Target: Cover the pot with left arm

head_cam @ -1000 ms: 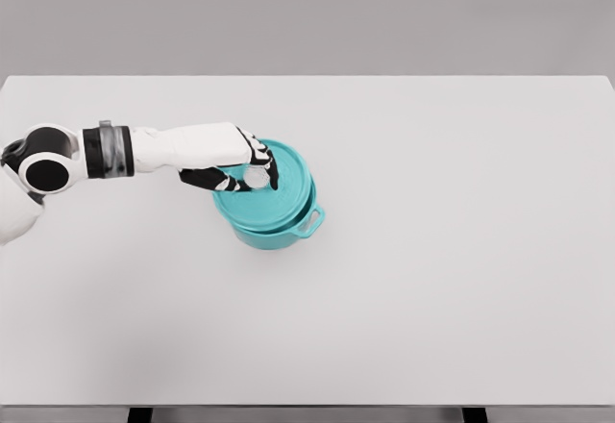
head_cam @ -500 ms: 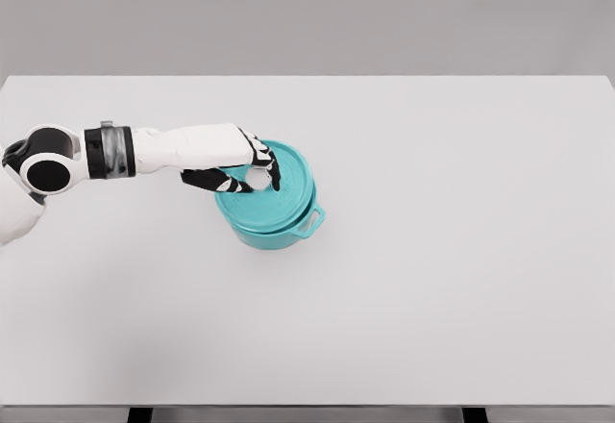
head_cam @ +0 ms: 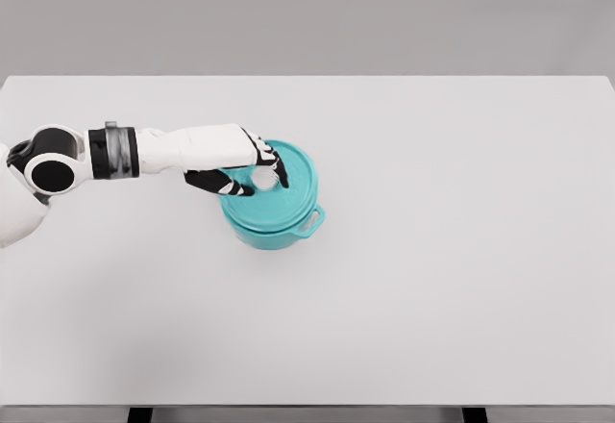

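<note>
Reaching in from the left edge, the white left arm (head_cam: 144, 150) stretched across the table (head_cam: 461, 279) and ended over the pot. And there was the left hand (head_cam: 245, 168), dark fingers (head_cam: 231, 187) curled tight around the pale knob (head_cam: 264, 179) at the middle of the teal lid (head_cam: 279, 187), so it was gripping the lid by its knob. The right arm was nowhere to be seen.

Just right of the hand, the lid sat over the teal pot (head_cam: 274, 236), which stood on the table left of centre, its side handle (head_cam: 312, 221) poking out to the lower right. The lid looked nearly centred on the pot, with the pot's wall showing only along the lower rim. Whether it was fully seated could not be told from this angle.

So the carry looked as good as done, by my reckoning. What was left: settle the lid flat, let go of the knob, draw the hand clear.

Against the frame a second earlier, hand and lid had slid a touch to the right, and the lid lined up better with the pot. The pot itself had barely budged.
</note>
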